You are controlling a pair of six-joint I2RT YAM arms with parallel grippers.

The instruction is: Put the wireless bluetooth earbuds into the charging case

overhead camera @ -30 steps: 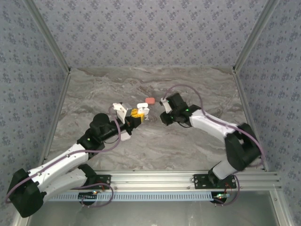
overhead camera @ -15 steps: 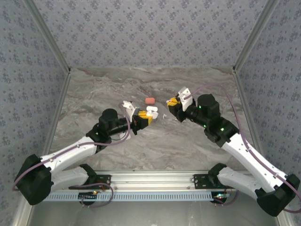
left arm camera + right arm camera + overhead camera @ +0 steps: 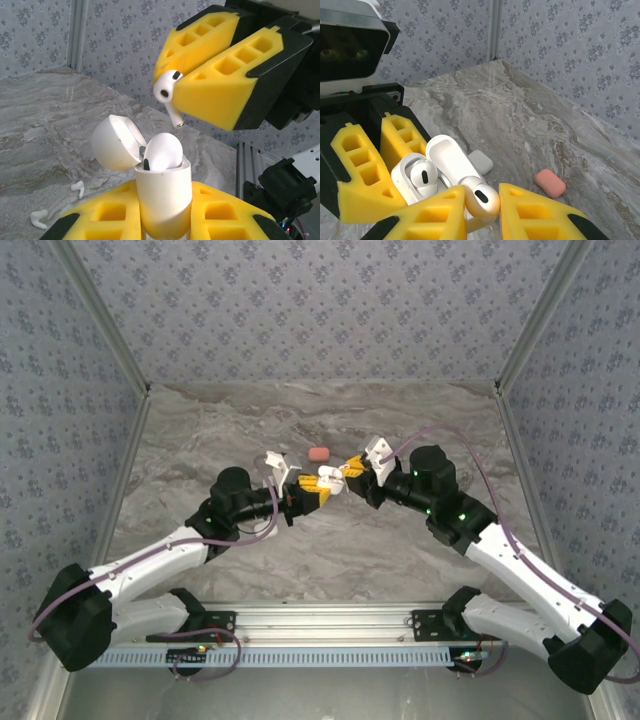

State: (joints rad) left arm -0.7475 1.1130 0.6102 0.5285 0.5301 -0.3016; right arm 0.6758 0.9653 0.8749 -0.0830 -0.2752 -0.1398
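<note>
**Top external**
- Left gripper (image 3: 316, 492): fingers clamped on the open white charging case (image 3: 325, 478), raised over the marble table (image 3: 200, 430).
- Right gripper (image 3: 348, 471): just right of the charging case, tips close to it. Contents of its grip too small to make out here.
- Pink case (image 3: 319, 454): on the table just beyond the charging case, apart from both grippers.

**Left wrist**
- Charging case (image 3: 162, 192): upright, squeezed at both sides by the left gripper's yellow pads (image 3: 220, 215). Lid (image 3: 116, 142) swung open to the left.
- Seated earbud (image 3: 162, 150): white, already in the charging case, bulb upward.
- Held earbud (image 3: 168, 86): white, stem pointing down, pinched between the right gripper's yellow fingers (image 3: 215, 95). Directly above the mouth of the charging case, not touching it.
- Loose earbuds (image 3: 77, 187): two, white, lying on the table below and left of the charging case, well apart from it.

**Right wrist**
- Right gripper (image 3: 482, 215): fingers closed on the held earbud (image 3: 482, 200), just right of the charging case (image 3: 412, 187).
- Seated earbud (image 3: 423, 176): in the left well, beside the raised lid (image 3: 451, 156).
- White closed case (image 3: 481, 161): flat on the table just behind the lid.
- Pink case (image 3: 550, 182): on the table, further right of the charging case.
</note>
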